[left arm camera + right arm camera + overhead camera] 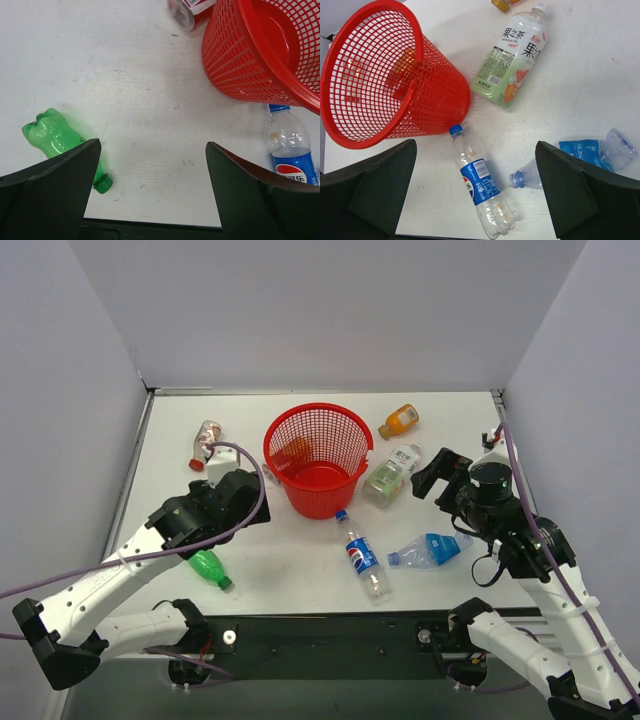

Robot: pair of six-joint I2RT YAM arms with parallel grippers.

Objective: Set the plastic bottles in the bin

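Top view: the bin [320, 502] is seen upright at upper centre of the table [285, 555]. All six bottles are recorded lying on the table, outside the bin.

- Red-capped bottle [206, 444]: left of the bin.
- Orange bottle [398, 421]: upper right of the bin.
- Pale green bottle [390, 478]: just right of the bin.
- Pepsi bottle [363, 558]: below the bin, cap towards it.
- Crushed bottle [430, 549]: right of the Pepsi bottle.
- Green bottle [211, 569]: lower left.

The left gripper [152, 150] is seen spread wide with nothing held. The right gripper [476, 147] is likewise spread and empty.
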